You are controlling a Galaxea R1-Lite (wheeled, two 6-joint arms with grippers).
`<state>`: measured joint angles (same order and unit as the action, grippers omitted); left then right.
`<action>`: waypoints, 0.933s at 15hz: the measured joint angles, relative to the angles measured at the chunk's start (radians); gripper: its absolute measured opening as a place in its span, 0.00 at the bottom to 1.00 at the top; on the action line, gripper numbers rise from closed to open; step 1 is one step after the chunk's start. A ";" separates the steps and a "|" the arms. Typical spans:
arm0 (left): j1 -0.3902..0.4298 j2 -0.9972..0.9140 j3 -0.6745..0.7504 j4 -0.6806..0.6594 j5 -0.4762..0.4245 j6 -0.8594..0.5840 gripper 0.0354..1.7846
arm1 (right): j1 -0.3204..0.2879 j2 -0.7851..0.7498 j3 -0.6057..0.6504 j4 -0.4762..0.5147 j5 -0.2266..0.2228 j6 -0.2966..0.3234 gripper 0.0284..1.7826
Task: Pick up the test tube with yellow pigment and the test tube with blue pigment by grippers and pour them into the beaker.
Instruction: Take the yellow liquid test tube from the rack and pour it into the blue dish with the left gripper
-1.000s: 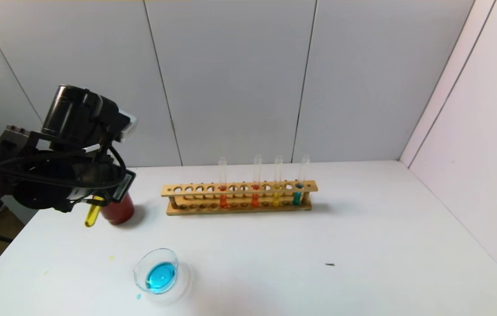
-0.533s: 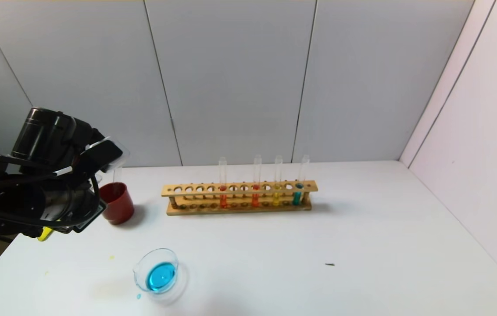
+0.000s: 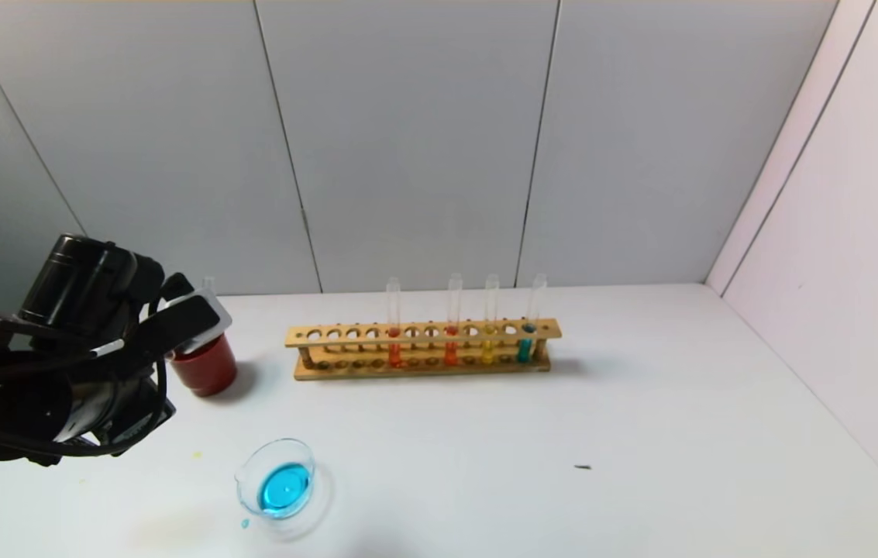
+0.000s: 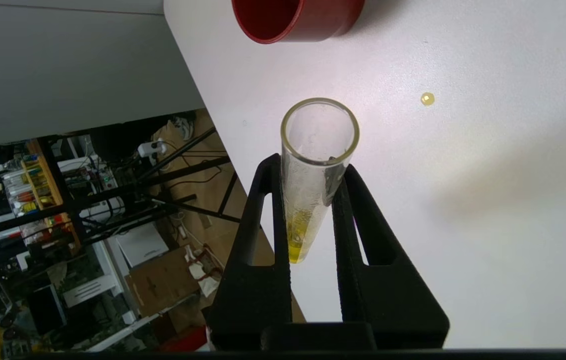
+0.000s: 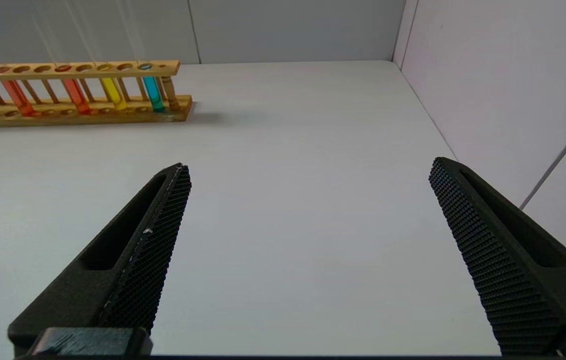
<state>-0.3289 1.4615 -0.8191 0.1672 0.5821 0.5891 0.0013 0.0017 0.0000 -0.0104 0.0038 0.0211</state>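
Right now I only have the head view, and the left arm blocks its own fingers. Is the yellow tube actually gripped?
Observer: Yes. The left wrist view shows the left gripper shut on the test tube with yellow pigment, a finger on each side.
Operator: Any liquid in it?
Observer: A little yellow sits at its closed end; the glass above is clear.
Operator: And the right arm? It's out of my view.
Observer: The right gripper hangs open above the table, with the rack ahead to its left.

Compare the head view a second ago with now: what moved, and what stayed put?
The left gripper, still shut on the test tube with yellow pigment, dropped lower and swung toward the table's left edge, away from the red cup. The beaker and rack stayed put.
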 joint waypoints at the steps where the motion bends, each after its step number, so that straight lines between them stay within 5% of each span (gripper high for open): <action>1: -0.007 0.001 0.016 0.000 0.000 0.003 0.15 | 0.000 0.000 0.000 0.000 0.000 0.000 0.98; 14: -0.170 0.145 0.132 -0.010 0.052 -0.002 0.15 | 0.000 0.000 0.000 0.000 0.000 0.000 0.98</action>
<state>-0.4987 1.6068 -0.6868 0.1577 0.6345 0.5872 0.0013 0.0017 0.0000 -0.0104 0.0043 0.0211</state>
